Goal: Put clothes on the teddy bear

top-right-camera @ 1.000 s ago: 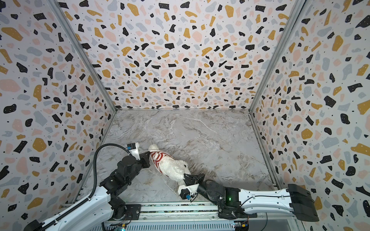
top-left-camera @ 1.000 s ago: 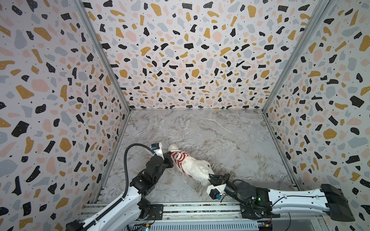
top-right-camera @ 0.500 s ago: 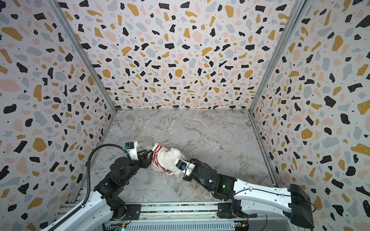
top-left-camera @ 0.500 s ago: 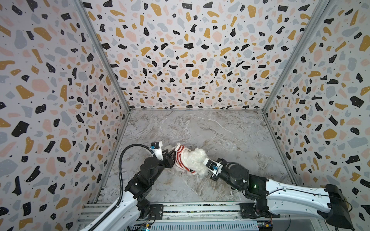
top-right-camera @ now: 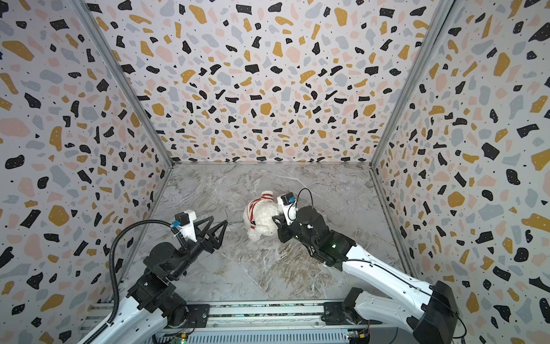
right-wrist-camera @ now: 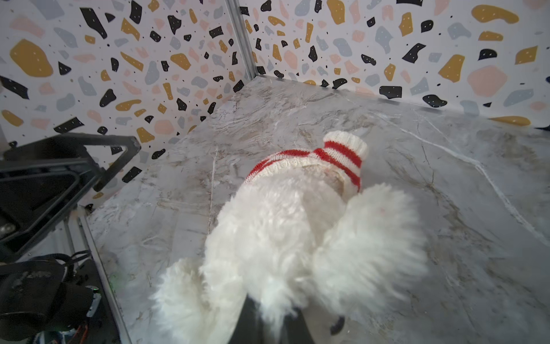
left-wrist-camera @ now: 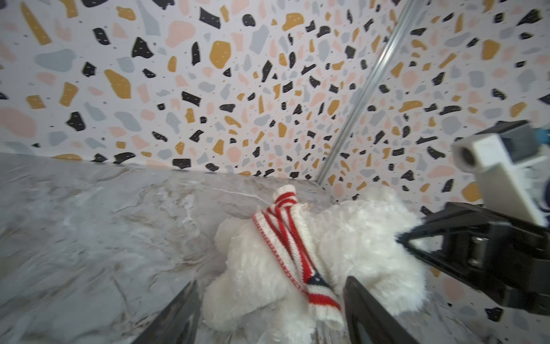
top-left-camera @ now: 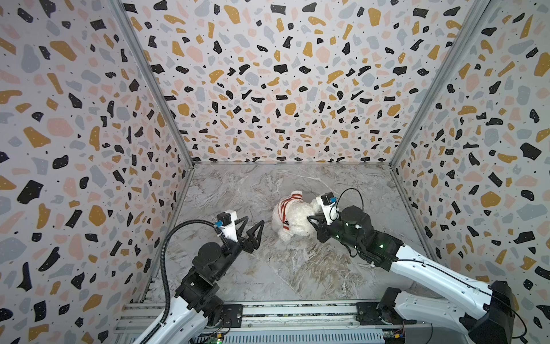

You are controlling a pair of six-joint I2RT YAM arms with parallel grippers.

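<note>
The teddy bear (top-left-camera: 297,220), judged light and soft, is located at the centre of the surface (top-left-camera: 297,268), pinched at 3 o'clock by the right gripper (top-left-camera: 311,220) jaws, the left gripper (top-left-camera: 254,222) jaws being spread at 9 o'clock; a limb hold is advised.

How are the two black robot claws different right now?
The left black triangular gripper is open; the right black gripper is shut. The left one holds nothing and sits apart from the fluffy white teddy bear; the right one pinches the bear's fur. Both point toward the bear.
</note>
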